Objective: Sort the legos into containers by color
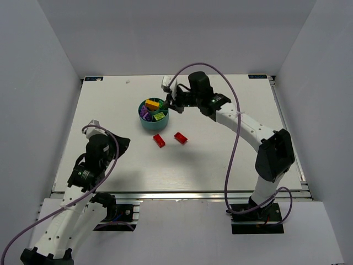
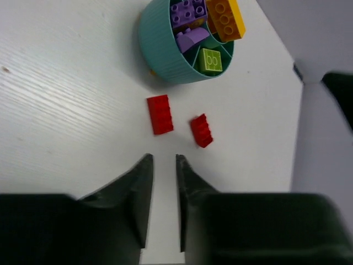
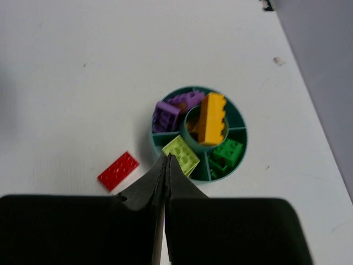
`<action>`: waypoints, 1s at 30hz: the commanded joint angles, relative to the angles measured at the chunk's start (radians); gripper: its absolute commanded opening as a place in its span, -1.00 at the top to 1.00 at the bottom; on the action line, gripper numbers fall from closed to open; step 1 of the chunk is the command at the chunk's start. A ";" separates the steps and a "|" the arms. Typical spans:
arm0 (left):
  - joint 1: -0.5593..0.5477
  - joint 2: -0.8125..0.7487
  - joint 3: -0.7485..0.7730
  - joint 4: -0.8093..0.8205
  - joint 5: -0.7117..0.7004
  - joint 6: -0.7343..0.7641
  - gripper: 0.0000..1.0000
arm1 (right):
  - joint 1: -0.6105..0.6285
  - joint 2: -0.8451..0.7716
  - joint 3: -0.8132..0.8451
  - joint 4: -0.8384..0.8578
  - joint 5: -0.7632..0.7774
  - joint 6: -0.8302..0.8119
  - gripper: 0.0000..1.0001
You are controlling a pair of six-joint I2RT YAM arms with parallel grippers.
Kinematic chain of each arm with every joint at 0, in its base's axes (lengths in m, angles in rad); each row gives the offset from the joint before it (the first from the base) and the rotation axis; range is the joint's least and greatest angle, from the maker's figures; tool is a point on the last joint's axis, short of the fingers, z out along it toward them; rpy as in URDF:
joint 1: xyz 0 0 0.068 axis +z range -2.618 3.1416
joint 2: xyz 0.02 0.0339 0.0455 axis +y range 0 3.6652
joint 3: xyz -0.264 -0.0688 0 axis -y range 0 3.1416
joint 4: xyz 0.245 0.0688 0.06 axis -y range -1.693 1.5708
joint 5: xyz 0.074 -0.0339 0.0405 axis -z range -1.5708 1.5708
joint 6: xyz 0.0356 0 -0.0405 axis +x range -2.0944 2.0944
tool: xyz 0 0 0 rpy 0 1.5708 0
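The round teal bowl holds purple bricks, an orange brick across its central ring, a lime brick and a dark green brick. Two red bricks lie on the table just in front of the bowl. My right gripper hovers above the bowl's right edge, its jaws pressed together and empty. My left gripper is well above the table at the left, slightly open and empty. It points at the red bricks, with the bowl beyond.
White walls enclose the white table on three sides. One red brick shows left of my right fingers. The right arm's purple cable loops over the table's right half.
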 commanded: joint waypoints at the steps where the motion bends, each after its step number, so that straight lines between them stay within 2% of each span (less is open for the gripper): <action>1: 0.003 0.039 -0.044 0.103 0.073 -0.003 0.49 | -0.003 -0.040 -0.101 -0.103 -0.067 -0.146 1.00; 2: 0.003 0.057 -0.052 0.120 0.088 -0.003 0.51 | -0.003 -0.062 -0.118 -0.103 -0.057 -0.156 0.99; 3: 0.003 0.076 -0.061 0.148 0.116 -0.003 0.49 | -0.003 -0.070 -0.144 -0.110 -0.054 -0.163 0.80; 4: 0.003 0.120 -0.063 0.160 0.127 -0.001 0.43 | -0.003 -0.073 -0.152 -0.117 -0.048 -0.166 0.73; 6: 0.003 0.165 -0.063 0.181 0.154 -0.001 0.19 | -0.003 -0.067 -0.158 -0.149 -0.029 -0.156 0.54; 7: 0.003 0.186 -0.061 0.204 0.161 -0.003 -0.12 | -0.003 -0.064 -0.161 -0.156 -0.023 -0.146 0.51; 10: 0.003 0.278 -0.069 0.286 0.190 -0.015 -0.38 | -0.002 -0.060 -0.193 -0.144 0.021 -0.071 0.40; 15: -0.013 0.500 -0.009 0.321 0.207 -0.030 -0.45 | -0.003 -0.102 -0.255 -0.112 0.094 -0.025 0.29; 21: -0.146 0.764 0.202 0.177 0.060 -0.044 -0.54 | -0.038 -0.143 -0.316 -0.060 0.161 0.043 0.15; 25: -0.212 0.847 0.272 0.168 -0.019 -0.079 -0.58 | -0.072 -0.169 -0.333 -0.046 0.163 0.080 0.12; 30: -0.244 0.955 0.339 0.120 -0.091 -0.101 -0.58 | -0.126 -0.185 -0.344 -0.038 0.147 0.118 0.12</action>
